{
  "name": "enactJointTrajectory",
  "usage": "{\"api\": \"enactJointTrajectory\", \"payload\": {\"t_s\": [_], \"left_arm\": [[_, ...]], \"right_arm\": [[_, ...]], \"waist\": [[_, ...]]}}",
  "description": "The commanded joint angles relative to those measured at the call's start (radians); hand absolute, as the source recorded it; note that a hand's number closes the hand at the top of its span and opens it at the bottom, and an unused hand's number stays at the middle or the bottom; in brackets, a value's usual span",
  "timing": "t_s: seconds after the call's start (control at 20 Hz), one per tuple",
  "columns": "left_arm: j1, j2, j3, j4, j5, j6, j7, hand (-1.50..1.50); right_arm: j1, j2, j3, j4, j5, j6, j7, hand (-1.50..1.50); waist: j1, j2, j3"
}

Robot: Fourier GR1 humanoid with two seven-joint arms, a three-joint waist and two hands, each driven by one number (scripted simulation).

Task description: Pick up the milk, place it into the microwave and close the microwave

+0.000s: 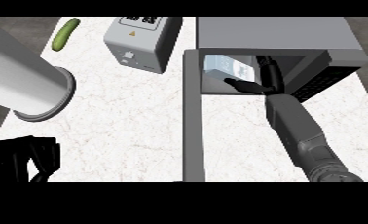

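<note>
Milk (pixel 229 65) stood inside the open microwave (pixel 277 32) at the far right of the worktop (pixel 122 111), a light, stiff carton that could dent, best taken on its flat sides. The right hand (pixel 251 86) reached in, its fingers (pixel 233 80) curled against the carton; I judged it was held. The left hand (pixel 25 162) rested at the near left corner, relaxed.

Bright even light, faint shadows
</note>
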State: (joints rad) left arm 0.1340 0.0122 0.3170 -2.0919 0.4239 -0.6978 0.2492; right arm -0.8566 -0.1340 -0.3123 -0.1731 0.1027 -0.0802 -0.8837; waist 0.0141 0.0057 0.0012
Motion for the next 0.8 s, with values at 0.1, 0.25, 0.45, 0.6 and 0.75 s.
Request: {"api": "enactJointTrajectory", "payload": {"t_s": [0.1,0.25,0.45,0.6,0.75], "left_arm": [[0.038,-0.012,-0.105,-0.010,-0.027,0.034,-0.002,1.50],[-0.031,-0.012,-0.193,0.024,-0.079,0.102,0.017,1.50],[-0.052,-0.012,-0.225,0.062,-0.142,0.063,-0.002,1.50],[-0.027,-0.012,-0.320,0.015,-0.209,0.110,-0.023,1.50],[-0.091,-0.012,-0.389,0.050,-0.271,0.199,-0.039,1.50]], "right_arm": [[0.120,0.047,0.029,-0.123,-0.023,0.063,-0.001,-1.50],[0.223,0.038,0.051,-0.169,-0.016,0.084,-0.046,-1.50],[0.364,0.069,0.113,-0.302,0.003,0.090,-0.009,-1.50],[0.484,0.050,0.108,-0.432,-0.036,0.125,0.020,-1.50],[0.610,0.047,0.123,-0.570,-0.057,0.162,0.017,-1.50]], "waist": [[-0.020,-0.010,-0.002],[-0.026,-0.009,-0.002],[-0.038,-0.013,-0.003],[-0.044,-0.016,-0.003],[-0.063,-0.019,-0.004]]}}
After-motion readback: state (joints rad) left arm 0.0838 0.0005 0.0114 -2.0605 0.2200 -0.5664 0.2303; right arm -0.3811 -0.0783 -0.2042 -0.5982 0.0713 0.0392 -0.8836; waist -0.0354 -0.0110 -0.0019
